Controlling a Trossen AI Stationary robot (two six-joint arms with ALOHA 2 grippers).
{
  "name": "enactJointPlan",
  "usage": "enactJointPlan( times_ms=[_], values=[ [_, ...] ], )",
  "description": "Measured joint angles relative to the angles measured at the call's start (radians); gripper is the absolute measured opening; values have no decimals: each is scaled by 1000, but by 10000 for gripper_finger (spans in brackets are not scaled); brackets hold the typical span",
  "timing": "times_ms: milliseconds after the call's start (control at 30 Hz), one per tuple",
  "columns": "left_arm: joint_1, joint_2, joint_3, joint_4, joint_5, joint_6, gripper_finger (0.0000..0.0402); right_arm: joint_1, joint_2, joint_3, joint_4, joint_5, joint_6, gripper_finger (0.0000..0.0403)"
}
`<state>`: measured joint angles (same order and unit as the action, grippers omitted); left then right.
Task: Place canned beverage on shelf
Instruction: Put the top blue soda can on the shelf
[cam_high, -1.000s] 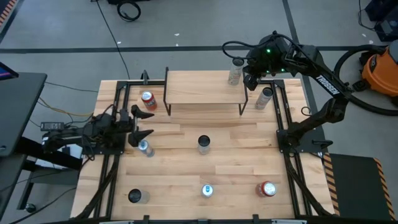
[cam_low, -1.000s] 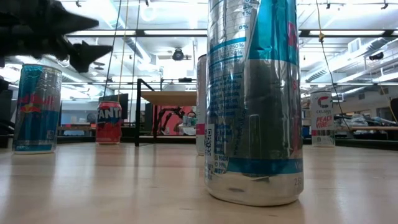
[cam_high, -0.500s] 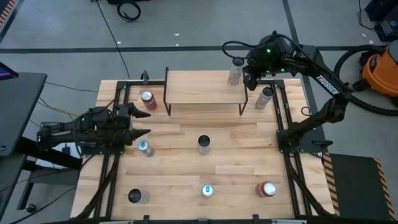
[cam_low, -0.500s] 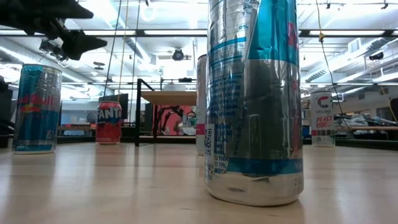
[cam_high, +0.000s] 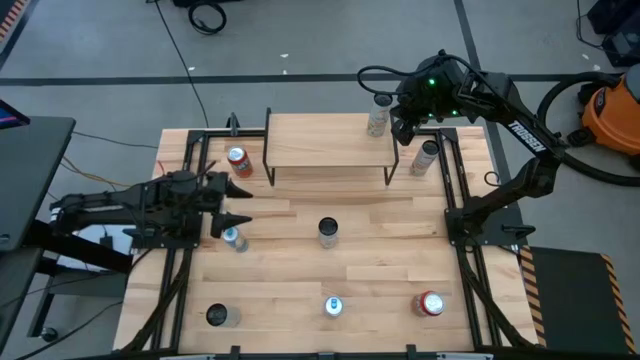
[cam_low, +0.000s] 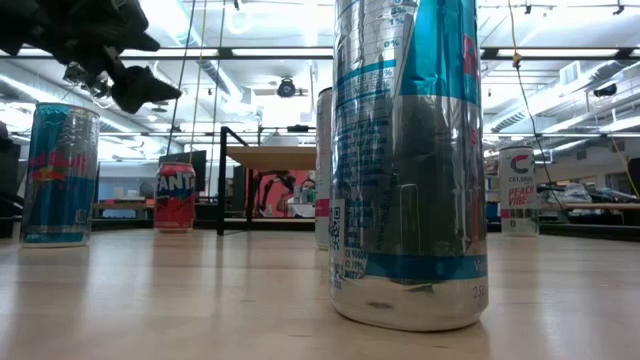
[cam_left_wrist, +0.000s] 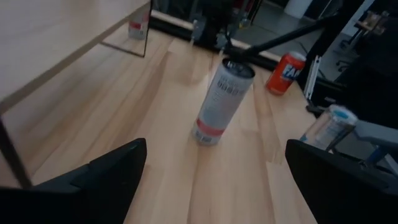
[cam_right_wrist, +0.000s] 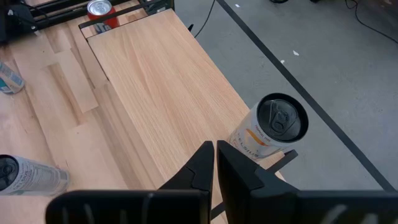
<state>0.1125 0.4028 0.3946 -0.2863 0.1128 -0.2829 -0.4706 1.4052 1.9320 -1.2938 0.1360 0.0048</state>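
Note:
The shelf (cam_high: 328, 145) stands at the table's far middle on thin black legs. A pale can (cam_high: 378, 115) stands upright on its far right corner, also in the right wrist view (cam_right_wrist: 270, 127). My right gripper (cam_high: 403, 128) hovers shut just beside that can, above the board (cam_right_wrist: 214, 163). My left gripper (cam_high: 232, 198) hangs open over the table's left side, above a blue can (cam_high: 233, 238) and near a red can (cam_high: 238, 160). Its fingers (cam_left_wrist: 214, 180) point toward a slim can (cam_left_wrist: 222, 102) at the table's centre.
More cans stand upright on the tabletop: one right of the shelf (cam_high: 426, 157), one in the centre (cam_high: 328, 232), and three along the near edge (cam_high: 218, 315), (cam_high: 333, 306), (cam_high: 430, 303). Black frame rails (cam_high: 180, 260) run down both table sides.
My left gripper has kept its height above the blue can and tipped further toward level, staying open. The cans and my right arm have kept still.

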Motion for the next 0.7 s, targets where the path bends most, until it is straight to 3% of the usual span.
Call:
enactJointPlan(
  times_ms=[100, 233, 500, 700],
  values=[
    [-17, 21, 4, 59, 15, 26, 396, 0, 0, 0, 0, 0, 0, 29],
    [-47, 47, 82, 0, 6, 62, 396, 0, 0, 0, 0, 0, 0, 29],
    [-139, 128, 292, -326, -128, 53, 396, 0, 0, 0, 0, 0, 0, 29],
    [-185, 175, 322, -550, -219, -88, 396, 0, 0, 0, 0, 0, 0, 29]
  ],
)
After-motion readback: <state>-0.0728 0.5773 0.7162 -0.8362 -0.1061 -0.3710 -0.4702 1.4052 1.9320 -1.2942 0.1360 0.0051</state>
